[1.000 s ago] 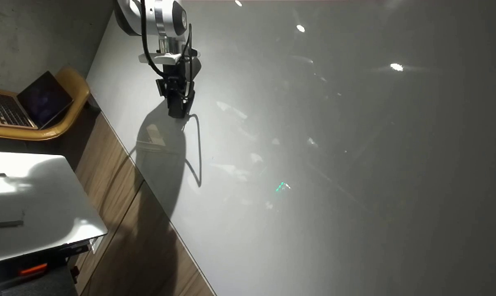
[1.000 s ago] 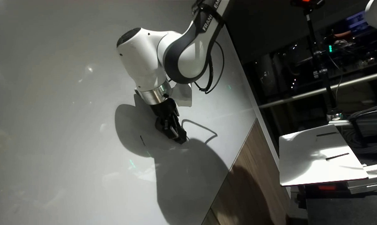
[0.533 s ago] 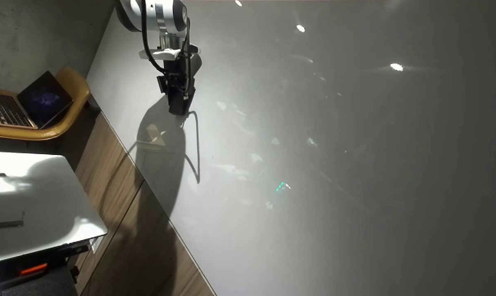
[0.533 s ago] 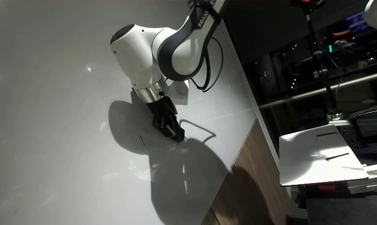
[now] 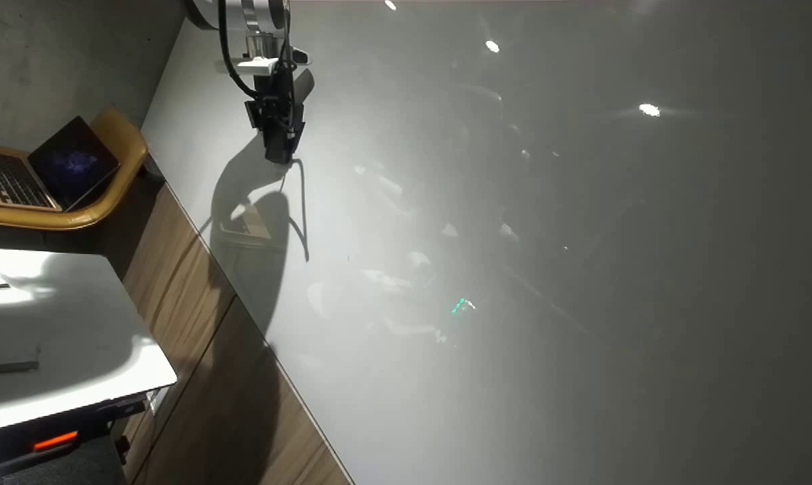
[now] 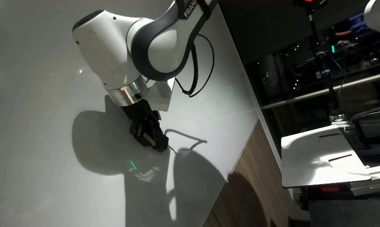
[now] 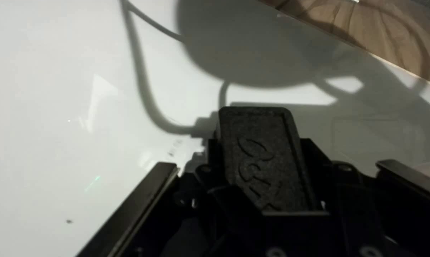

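A dark grey, felt-like block with raised lettering, eraser-like in shape, is gripped between the black fingers of my gripper in the wrist view. Its far end sticks out past the fingertips. Behind it spreads a large glossy white surface, crossed by the arm's shadow. In both exterior views the gripper points at this surface, close to it. There the block hardly stands out from the black gripper. I cannot tell whether it touches the surface. A small dark speck marks the surface.
Wood panels border the white surface along a straight edge. Beyond stand a yellow chair with a laptop and a pale side table. A dark stand rises behind. A cable loop hangs from the arm.
My arm has shifted across the white surface, up and slightly left in an exterior view and leftward in both, its shadow moving along. The gripper has stayed partly open.
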Controlling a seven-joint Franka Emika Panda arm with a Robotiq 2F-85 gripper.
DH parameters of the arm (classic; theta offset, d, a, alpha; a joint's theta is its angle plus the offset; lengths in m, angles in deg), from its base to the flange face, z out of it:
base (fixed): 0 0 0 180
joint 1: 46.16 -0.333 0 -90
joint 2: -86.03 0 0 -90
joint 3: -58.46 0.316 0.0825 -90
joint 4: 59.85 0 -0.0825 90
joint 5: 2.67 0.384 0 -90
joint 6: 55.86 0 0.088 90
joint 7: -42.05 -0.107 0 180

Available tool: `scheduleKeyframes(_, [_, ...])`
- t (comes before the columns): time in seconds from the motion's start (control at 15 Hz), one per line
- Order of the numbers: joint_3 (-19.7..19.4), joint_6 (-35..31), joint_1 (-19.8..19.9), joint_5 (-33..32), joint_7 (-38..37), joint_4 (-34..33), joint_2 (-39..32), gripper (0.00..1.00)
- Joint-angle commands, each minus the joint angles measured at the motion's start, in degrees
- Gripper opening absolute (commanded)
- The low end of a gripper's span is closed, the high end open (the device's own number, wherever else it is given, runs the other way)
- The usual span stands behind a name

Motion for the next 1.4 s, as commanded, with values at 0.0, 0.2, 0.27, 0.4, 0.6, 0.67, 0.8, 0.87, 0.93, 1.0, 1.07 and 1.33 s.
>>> scheduleKeyframes(0.0, [-0.2,1.4,-2.7,-2.2,0.1,-9.2,-5.7,0.32])
scheduleKeyframes(0.2, [-0.4,2.8,-4.2,-2.3,0.8,-12.3,-7.3,0.32])
scheduleKeyframes(0.27, [-0.5,3.3,-4.7,-2.4,0.9,-13.2,-8.0,0.32])
scheduleKeyframes(0.4, [-0.8,4.5,-5.5,-3.0,1.1,-14.4,-8.7,0.32])
scheduleKeyframes(0.6, [-1.3,6.0,-5.9,-5.1,1.8,-13.9,-8.2,0.32])
scheduleKeyframes(0.67, [-1.4,6.3,-5.9,-5.9,1.9,-13.4,-7.7,0.32])
scheduleKeyframes(0.8, [-1.6,6.3,-5.4,-7.0,1.8,-12.3,-6.7,0.32])
scheduleKeyframes(0.87, [-1.6,6.2,-5.2,-7.2,1.8,-11.9,-6.3,0.32])
scheduleKeyframes(0.93, [-1.7,6.2,-4.9,-7.3,1.8,-11.5,-5.8,0.32])
scheduleKeyframes(1.0, [-1.8,6.2,-4.7,-7.3,1.9,-11.2,-5.5,0.32])
scheduleKeyframes(1.07, [-1.9,6.1,-4.3,-7.4,2.0,-10.7,-5.0,0.32])
scheduleKeyframes(1.33, [-2.7,6.3,-2.6,-7.8,2.5,-8.5,-3.0,0.32])
